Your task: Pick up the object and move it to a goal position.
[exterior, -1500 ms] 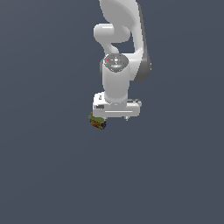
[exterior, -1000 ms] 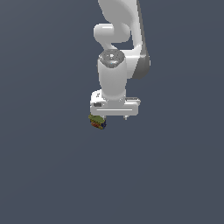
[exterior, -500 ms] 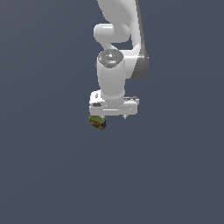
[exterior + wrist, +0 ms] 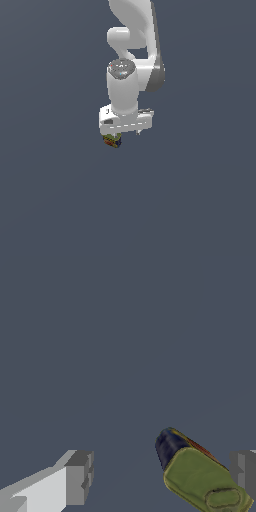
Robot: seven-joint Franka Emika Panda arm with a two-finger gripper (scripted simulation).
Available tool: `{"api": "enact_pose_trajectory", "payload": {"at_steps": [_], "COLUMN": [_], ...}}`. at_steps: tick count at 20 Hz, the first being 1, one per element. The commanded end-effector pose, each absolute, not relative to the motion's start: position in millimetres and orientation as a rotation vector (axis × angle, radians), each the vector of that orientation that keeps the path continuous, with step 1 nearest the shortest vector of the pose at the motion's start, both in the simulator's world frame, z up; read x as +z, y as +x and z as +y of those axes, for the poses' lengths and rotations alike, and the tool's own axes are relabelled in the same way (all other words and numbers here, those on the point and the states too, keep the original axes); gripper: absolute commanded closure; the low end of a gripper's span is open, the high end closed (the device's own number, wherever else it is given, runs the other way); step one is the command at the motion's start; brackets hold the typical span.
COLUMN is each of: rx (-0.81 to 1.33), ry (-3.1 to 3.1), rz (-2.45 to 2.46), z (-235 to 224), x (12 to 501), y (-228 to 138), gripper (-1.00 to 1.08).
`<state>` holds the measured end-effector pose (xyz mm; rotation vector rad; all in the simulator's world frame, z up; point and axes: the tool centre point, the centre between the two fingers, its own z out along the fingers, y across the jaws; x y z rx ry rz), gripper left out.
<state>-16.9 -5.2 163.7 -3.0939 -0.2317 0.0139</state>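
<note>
1. My end effector (image 4: 125,131) stands wide open, gripping nothing.
2. The object (image 4: 112,140) sits below it toward seven o'clock, beside one finger (image 4: 244,470) (contact unclear).
3. Its long axis runs obliquely between my fingers.

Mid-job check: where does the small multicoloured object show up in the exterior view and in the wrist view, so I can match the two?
Exterior view: the object sits just under the white gripper, toward the exterior view's left end of it.
Wrist view: the object lies between the two grey fingertips, close against one, far from the other.
Shared landmark: the gripper itself.
</note>
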Motion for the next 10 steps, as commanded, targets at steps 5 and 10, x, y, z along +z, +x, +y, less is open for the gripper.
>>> {"api": "enact_pose_trajectory", "payload": {"at_steps": [5, 10], "rx": [0.008, 0.005], "ry": [-3.075, -3.048], "rz": [-0.463, -0.648], "z": [-19, -30], "x": [154, 147], "y": [-25, -32], "gripper": [-0.92, -0.92]}}
